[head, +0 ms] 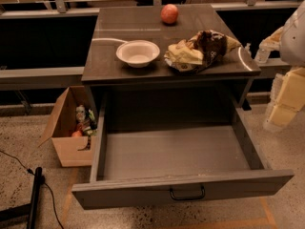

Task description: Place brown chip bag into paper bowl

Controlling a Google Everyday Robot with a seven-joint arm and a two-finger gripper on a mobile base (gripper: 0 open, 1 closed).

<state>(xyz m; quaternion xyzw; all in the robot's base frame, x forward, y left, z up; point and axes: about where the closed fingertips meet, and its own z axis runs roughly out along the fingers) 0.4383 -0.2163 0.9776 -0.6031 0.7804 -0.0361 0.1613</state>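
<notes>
The brown chip bag (200, 49) lies crumpled on the dark table top, front right, dark brown with pale yellow patches. The paper bowl (137, 52) stands upright and empty just left of the bag, a short gap apart. My gripper (259, 53) hangs off the table's right edge, to the right of the bag and apart from it. The pale arm (286, 94) reaches in behind it from the right of the view. Nothing shows in the gripper.
A round red-orange fruit (169, 13) sits at the back of the table (143, 27). Below the top, a wide empty drawer (176, 151) is pulled out toward me. A cardboard box (71, 128) with items stands on the floor at left. A black cable runs bottom left.
</notes>
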